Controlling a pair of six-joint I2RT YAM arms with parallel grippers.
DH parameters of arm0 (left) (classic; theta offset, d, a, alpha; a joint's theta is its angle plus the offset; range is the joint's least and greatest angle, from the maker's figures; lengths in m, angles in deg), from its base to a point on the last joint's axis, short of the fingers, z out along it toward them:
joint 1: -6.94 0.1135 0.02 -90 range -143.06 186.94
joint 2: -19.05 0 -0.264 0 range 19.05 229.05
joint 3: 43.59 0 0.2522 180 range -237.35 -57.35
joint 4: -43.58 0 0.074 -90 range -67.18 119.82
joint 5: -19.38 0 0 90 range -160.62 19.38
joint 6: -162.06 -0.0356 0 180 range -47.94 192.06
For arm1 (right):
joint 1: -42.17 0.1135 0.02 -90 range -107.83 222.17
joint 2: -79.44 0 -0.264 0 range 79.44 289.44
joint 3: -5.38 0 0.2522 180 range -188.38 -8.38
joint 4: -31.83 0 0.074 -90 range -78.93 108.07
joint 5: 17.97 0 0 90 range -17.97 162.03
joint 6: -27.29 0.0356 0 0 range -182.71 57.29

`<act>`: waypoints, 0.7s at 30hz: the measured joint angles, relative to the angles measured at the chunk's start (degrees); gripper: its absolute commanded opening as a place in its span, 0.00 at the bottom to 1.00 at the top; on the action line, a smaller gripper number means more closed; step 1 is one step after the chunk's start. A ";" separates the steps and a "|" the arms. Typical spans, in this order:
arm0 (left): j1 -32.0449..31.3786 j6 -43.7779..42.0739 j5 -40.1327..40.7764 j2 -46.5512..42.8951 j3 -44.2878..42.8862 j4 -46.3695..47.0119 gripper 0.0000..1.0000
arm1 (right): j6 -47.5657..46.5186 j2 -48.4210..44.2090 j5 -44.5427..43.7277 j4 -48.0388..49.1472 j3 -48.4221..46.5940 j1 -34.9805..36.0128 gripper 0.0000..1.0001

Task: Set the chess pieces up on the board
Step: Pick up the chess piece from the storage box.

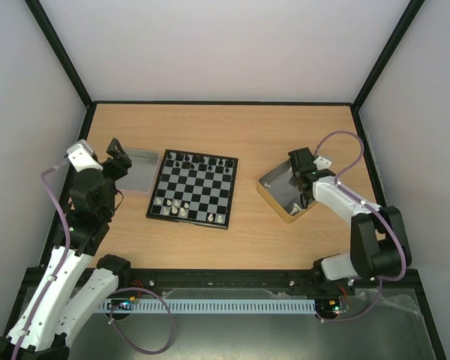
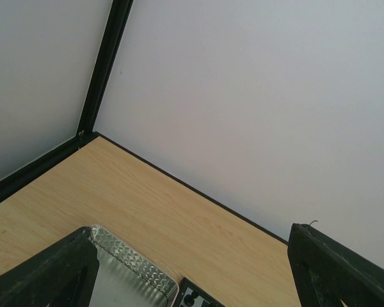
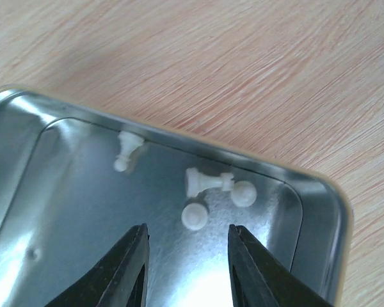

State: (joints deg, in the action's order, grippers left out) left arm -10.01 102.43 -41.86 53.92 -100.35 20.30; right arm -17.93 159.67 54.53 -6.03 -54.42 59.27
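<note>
From overhead: the board (image 1: pixel 193 193) sits mid-table, black pieces (image 1: pixel 199 159) lined along its far row and only a handful of white chess pieces (image 1: pixel 178 204) on its near rows, so the setup looks partly done. Right of the board, the right gripper (image 1: pixel 300 176) dips into the gold-sided tin (image 1: pixel 274 196), presumably fetching more. Left of the board, the left gripper (image 1: pixel 118 159) hangs over the grey tray (image 1: pixel 141 174).

Left wrist view: fingers (image 2: pixel 48 275) spread wide, nothing between them. Parked clear, I'd say.

Right wrist view: jaws apart and empty, lined up just short of a tiny cream piece (image 3: pixel 194 216). A few more lie toppled nearby, small, glossy and likely slippery.
</note>
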 measured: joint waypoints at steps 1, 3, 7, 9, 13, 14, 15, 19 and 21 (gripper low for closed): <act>0.00 0.00 -0.07 0.02 0.00 0.00 0.82 | -0.35 0.39 0.42 0.46 0.17 -0.94 0.33; 0.00 -0.04 -0.07 0.02 0.00 0.00 0.83 | -1.09 1.64 1.49 1.44 0.28 -2.69 0.30; 0.00 -0.20 -0.09 0.02 0.00 0.00 0.83 | -2.60 4.83 3.82 3.54 0.26 -4.92 0.23; 0.00 -0.22 -0.11 0.02 0.00 0.00 0.82 | -3.06 6.16 4.66 4.22 0.26 -5.31 0.21; 0.00 -0.22 -0.13 0.02 0.00 0.00 0.83 | -3.80 7.98 5.86 4.98 0.26 -5.53 0.17; 0.00 -0.24 -0.15 0.02 0.00 0.00 0.83 | -3.91 8.04 6.03 5.11 0.26 -5.53 0.17; 0.00 -0.24 -0.17 0.02 0.00 0.00 0.83 | -3.91 8.04 6.19 5.20 0.26 -5.53 0.17; 0.00 -0.24 -0.24 0.02 0.00 0.00 0.83 | -3.91 8.07 6.56 5.35 0.26 -5.60 0.17; 0.00 -0.24 -0.24 0.02 0.00 0.00 0.83 | -3.91 8.07 6.64 5.35 0.26 -5.64 0.17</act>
State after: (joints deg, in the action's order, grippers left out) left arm -10.01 102.19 -42.10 53.94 -100.35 20.30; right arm -21.84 167.73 61.17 -0.67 -54.16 53.63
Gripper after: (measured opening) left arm 0.826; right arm 0.166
